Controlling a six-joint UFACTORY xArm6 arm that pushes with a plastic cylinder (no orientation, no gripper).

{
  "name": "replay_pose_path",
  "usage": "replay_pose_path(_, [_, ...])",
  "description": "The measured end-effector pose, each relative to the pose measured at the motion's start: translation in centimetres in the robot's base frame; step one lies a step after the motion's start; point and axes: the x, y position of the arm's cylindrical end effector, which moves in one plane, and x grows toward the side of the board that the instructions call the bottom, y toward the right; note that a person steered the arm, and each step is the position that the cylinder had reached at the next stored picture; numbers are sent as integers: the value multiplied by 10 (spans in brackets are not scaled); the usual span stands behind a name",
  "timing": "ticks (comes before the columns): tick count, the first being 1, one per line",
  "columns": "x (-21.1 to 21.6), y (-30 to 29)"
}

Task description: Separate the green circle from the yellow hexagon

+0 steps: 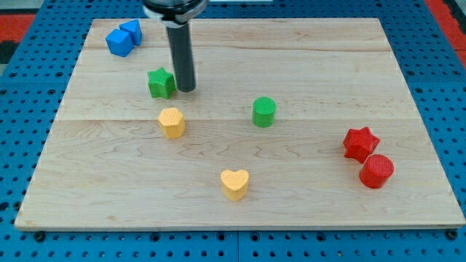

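Observation:
The green circle [263, 111], a short cylinder, stands near the middle of the wooden board. The yellow hexagon [172, 121] lies well to its left, with a wide gap between them. My tip [186, 89] is at the upper left of the board, touching or nearly touching the right side of a green star [161, 82]. It is above and slightly right of the yellow hexagon and far left of the green circle.
Two blue blocks [123, 38] sit together at the board's top left corner. A yellow heart [234, 183] lies near the bottom centre. A red star [360, 143] and a red circle [376, 171] sit close together at the right. The wooden board [328, 65] lies on a blue pegboard.

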Motion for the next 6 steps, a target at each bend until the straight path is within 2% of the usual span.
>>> replay_pose_path(1, [-13,-68])
replay_pose_path(2, [-17,-96])
replay_pose_path(4, [-61,-88])
replay_pose_path(5, [-60,-155])
replay_pose_path(6, [-43,-163])
